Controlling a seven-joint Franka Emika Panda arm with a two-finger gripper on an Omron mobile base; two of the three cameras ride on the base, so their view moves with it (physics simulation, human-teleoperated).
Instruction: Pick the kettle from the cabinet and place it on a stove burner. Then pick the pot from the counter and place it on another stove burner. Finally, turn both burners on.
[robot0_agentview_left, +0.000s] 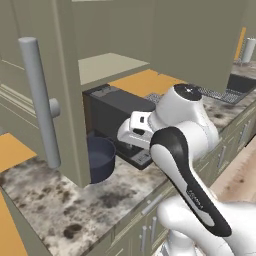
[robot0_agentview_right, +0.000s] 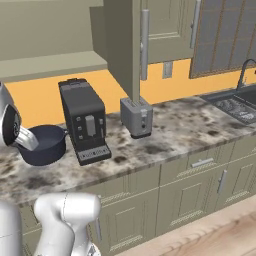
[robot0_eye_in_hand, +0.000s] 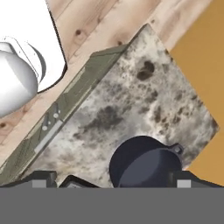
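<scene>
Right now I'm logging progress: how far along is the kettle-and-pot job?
The kettle part looks done. The pot sits on the counter beside the coffee machine. The open claw hangs above the pot, gripping nothing. The pot's placement and the burners remain.

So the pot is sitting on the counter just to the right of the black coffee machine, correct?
Not quite. The pot is on the counter, but to the left of the black coffee machine, not the right. The right base view shows this; the toaster is what stands to the machine's right.
</scene>
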